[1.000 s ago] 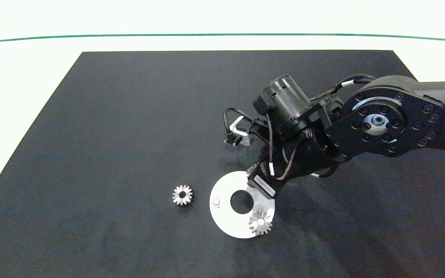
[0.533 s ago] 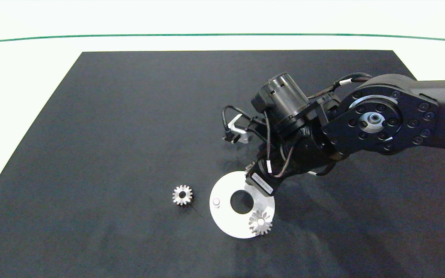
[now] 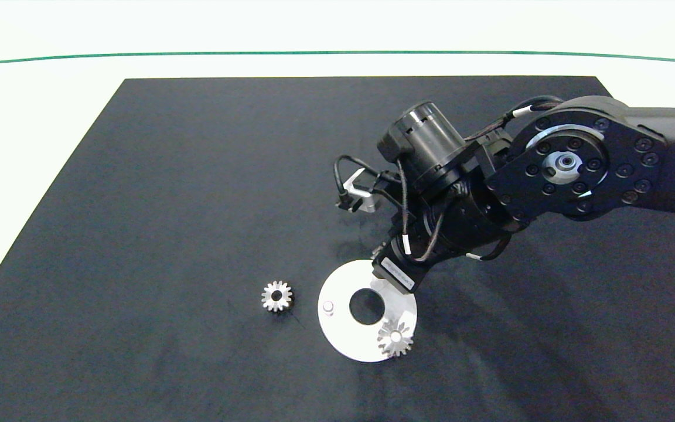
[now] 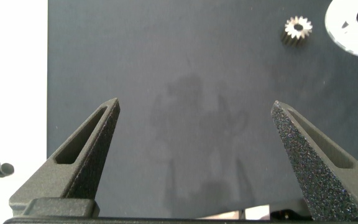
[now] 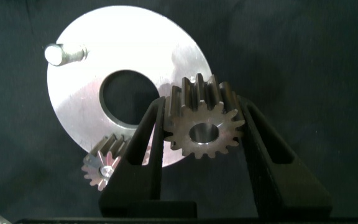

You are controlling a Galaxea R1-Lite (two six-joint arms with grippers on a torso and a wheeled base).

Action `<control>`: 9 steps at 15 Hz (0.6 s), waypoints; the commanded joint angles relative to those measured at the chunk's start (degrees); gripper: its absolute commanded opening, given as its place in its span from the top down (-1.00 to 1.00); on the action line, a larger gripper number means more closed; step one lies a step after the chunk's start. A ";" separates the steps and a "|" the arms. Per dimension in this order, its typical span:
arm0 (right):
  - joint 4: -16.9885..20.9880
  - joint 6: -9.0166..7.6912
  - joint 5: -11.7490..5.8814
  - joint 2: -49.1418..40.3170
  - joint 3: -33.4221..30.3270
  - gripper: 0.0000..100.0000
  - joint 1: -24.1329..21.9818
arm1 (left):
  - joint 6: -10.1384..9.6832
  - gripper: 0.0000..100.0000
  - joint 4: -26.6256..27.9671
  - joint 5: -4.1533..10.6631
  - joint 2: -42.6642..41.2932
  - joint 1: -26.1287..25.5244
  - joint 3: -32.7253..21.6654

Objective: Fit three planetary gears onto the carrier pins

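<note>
We see a black mat (image 3: 197,205) covering most of a white table (image 3: 33,88), with everything lying on the mat. The right arm (image 3: 578,170) reaches in from the mat's right edge and bends down over the far rim of the white carrier disc (image 3: 343,340), which sits toward the mat's near edge, a little right of its middle. In the right wrist view the right gripper (image 5: 202,134) has its fingers closed against the two sides of one planetary gear (image 5: 202,129), held above the disc's rim (image 5: 73,118), its centre hole unobstructed. A second gear (image 3: 395,338) is seated on a pin at the disc's near right rim, the pin's tip showing in its hole. One bare carrier pin (image 3: 328,306) stands at the disc's left rim. The third gear (image 3: 277,296) lies flat on the mat just left of the disc, apart from it. The left gripper (image 4: 194,140) hangs over bare mat near its left edge, fingers spread wide and holding nothing; that loose gear (image 4: 298,27) shows well beyond its fingertips.
</note>
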 commanded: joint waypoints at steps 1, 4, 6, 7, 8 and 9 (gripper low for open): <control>0.84 -0.17 -0.09 1.23 -0.71 1.00 0.18 | 0.07 -1.00 -0.14 0.01 0.44 0.03 -0.02; 2.16 -0.17 -0.09 2.02 -1.76 1.00 0.27 | 0.07 -1.00 -0.14 -0.08 0.53 -0.06 -0.02; 4.44 -0.17 -0.09 2.81 -3.61 1.00 0.27 | 0.07 -1.00 -0.14 -0.08 0.53 -0.06 0.07; 5.24 -0.17 -0.09 3.16 -4.49 1.00 0.18 | 0.07 -1.00 -0.14 -0.08 0.53 -0.06 0.07; 5.41 -0.17 -0.09 3.42 -5.02 1.00 0.18 | 0.07 -1.00 -0.14 -0.08 0.53 -0.06 0.07; 5.41 -0.17 -0.09 3.51 -5.37 1.00 0.18 | 0.07 -1.00 -0.14 -0.08 0.53 -0.06 0.07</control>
